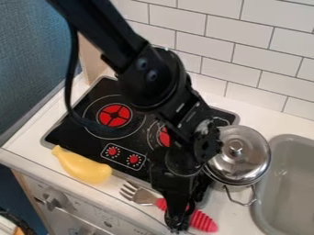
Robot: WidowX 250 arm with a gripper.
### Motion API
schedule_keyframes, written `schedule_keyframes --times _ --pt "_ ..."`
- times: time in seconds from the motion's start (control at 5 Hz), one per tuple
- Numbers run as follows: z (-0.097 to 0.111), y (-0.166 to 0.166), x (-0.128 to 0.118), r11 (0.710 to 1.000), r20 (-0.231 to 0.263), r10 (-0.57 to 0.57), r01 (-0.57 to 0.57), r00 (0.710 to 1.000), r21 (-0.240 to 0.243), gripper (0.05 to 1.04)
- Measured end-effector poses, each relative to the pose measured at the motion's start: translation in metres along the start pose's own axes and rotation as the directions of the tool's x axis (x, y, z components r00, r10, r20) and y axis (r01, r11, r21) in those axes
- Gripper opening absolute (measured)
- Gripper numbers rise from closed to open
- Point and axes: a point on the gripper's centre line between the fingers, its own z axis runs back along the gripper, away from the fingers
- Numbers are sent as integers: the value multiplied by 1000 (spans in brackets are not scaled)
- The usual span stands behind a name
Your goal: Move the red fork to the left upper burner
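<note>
Pot (236,160) between stove (70,137) and sink (288,138); fork (142,196) before stove.

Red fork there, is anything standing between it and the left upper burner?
Apart from the arm itself, nothing visible stands between the red fork and the left upper burner. The yellow object lies close beside that route, on the camera view's left, so it might get brushed.

The fork handle (203,221) is red; the squash-shaped toy (84,167) is yellow.
</note>
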Motion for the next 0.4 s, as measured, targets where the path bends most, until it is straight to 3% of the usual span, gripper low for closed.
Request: schedule_keyframes --times 0.2,0.4 --pt "-2 -5 -2 999 -48 -1 -1 999 -37 745" --pt "-3 -8 0 997 -51 -19 15 999 -72 530"
